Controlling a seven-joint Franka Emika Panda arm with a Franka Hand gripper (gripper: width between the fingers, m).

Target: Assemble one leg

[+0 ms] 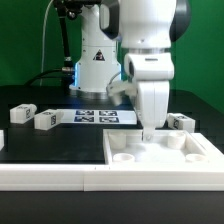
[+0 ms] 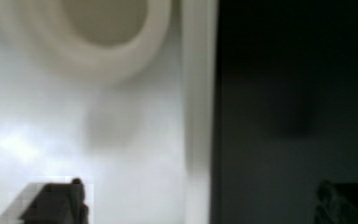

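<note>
Three small white legs with tag marks lie on the dark table in the exterior view: two at the left (image 1: 20, 113) (image 1: 45, 120) and one at the right (image 1: 181, 122). The large flat white slab (image 1: 200, 148) with round corner sockets lies at the front right. My gripper (image 1: 150, 132) points straight down at the slab's far edge. In the wrist view the gripper (image 2: 199, 205) is open and empty. One fingertip (image 2: 55, 200) is over the slab (image 2: 87, 120), near a round socket (image 2: 105, 25). The other fingertip is over the dark table. No leg shows in the wrist view.
The marker board (image 1: 100, 117) lies flat behind the slab, in front of the arm's base. A low white rail (image 1: 50, 177) runs along the table's front. Another small white piece (image 1: 2, 140) shows at the exterior view's left edge.
</note>
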